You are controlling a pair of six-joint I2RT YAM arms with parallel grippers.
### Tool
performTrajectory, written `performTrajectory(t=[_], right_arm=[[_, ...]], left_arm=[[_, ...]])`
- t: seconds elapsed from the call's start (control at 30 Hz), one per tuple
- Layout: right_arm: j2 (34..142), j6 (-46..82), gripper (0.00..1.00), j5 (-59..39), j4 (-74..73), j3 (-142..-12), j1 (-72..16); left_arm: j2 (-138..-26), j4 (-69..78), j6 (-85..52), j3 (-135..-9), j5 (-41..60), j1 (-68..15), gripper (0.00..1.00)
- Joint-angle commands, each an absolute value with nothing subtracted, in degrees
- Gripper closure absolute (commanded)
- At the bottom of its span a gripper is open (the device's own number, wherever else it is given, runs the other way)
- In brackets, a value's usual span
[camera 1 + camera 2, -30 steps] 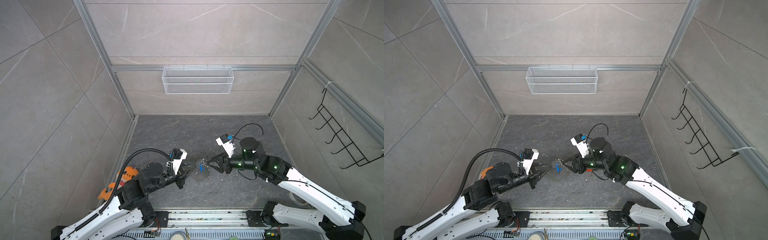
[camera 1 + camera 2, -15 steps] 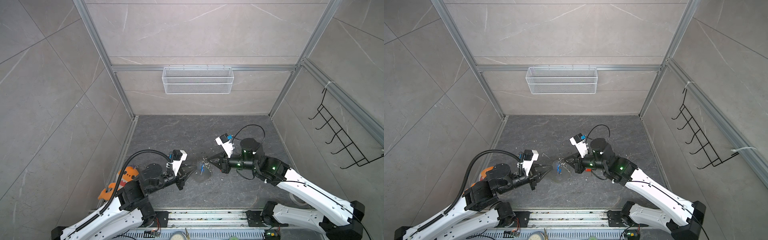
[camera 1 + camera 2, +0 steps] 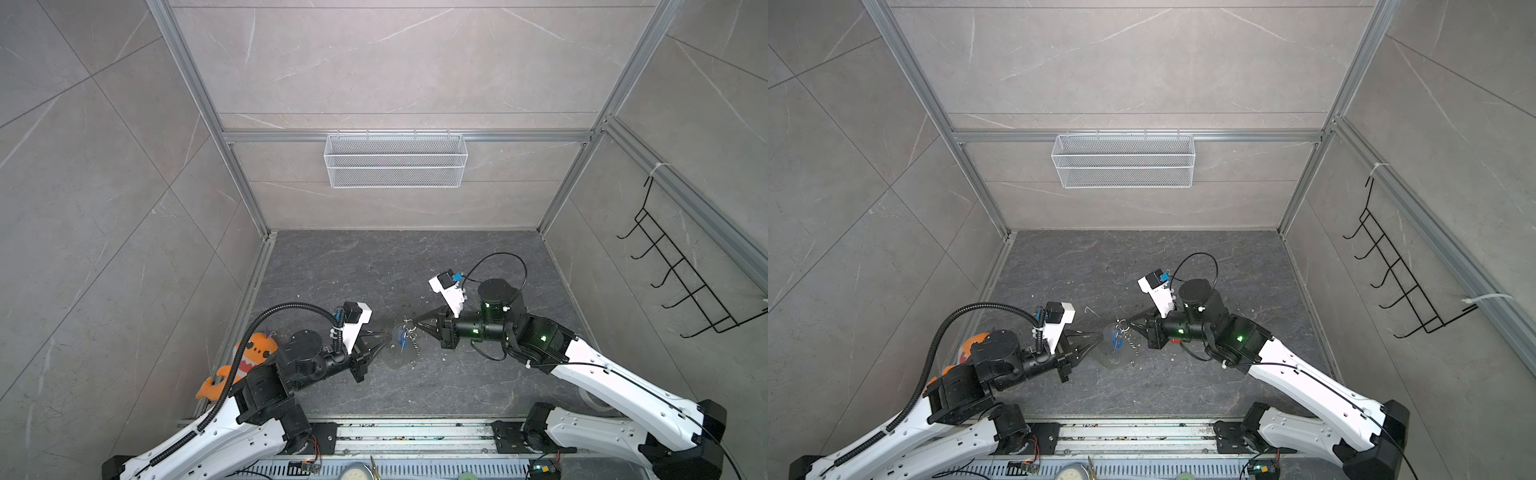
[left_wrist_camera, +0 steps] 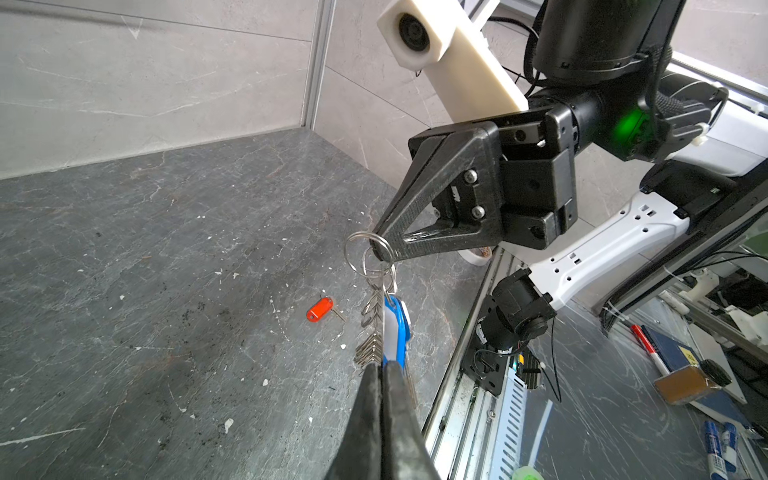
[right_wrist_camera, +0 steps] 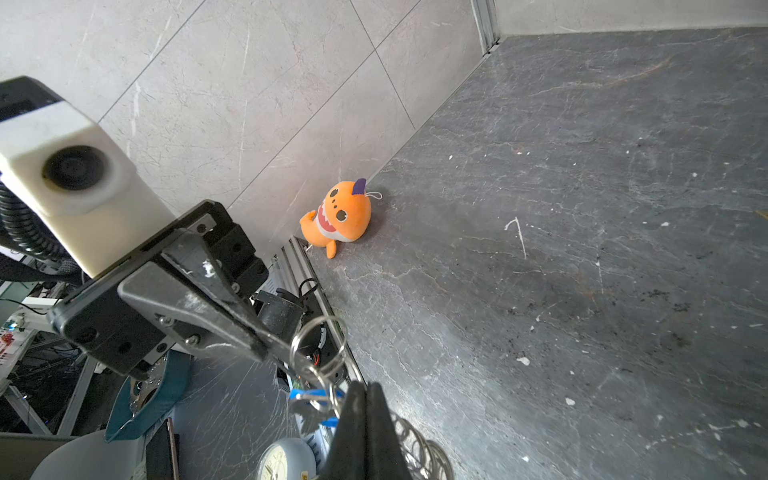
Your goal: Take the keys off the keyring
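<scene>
Held above mid-table, the keyring (image 4: 365,259) spans both tools: right tool (image 4: 377,249) clamped on its stiff, springy ring, left tool (image 4: 380,370) clamped on the blue-tagged key (image 4: 397,328). Light, slick plastic, so pinch the tag's flat faces. The chain (image 4: 371,332) dangles loose; the red-tagged key (image 4: 320,309) lies on the table (image 4: 166,291)

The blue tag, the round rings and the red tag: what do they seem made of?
Blue oval tag: likely glossy plastic, smooth sheen, white label insert. Round silver rings: polished metal wire, bright mirror-like glints. Small red tag on the floor: probably plastic, saturated colour, soft highlight.
</scene>
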State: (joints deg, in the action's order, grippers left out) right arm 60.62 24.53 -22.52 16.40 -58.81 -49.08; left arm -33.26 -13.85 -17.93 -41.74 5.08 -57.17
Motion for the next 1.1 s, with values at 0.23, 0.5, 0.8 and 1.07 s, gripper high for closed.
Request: performTrajectory(t=[0.23, 0.5, 0.8, 1.07], right_arm=[[59.9, 24.1, 0.79, -22.7, 14.7, -59.0, -50.3], [60.6, 25.3, 0.78, -24.7, 11.9, -58.3, -50.4], [62.0, 25.0, 0.88, -24.5, 13.1, -59.5, -51.3], [63.5, 21.7, 1.00, -18.9, 19.0, -62.4, -53.7]], left_arm=[[-31.2, -9.0, -17.7, -41.2, 6.1, -57.1, 1.00], [-31.5, -8.9, -17.6, -41.4, 6.3, -57.1, 1.00], [-31.5, -9.0, -17.7, -41.4, 5.7, -57.1, 1.00], [-32.5, -10.0, -18.3, -41.9, 4.9, -57.1, 1.00]])
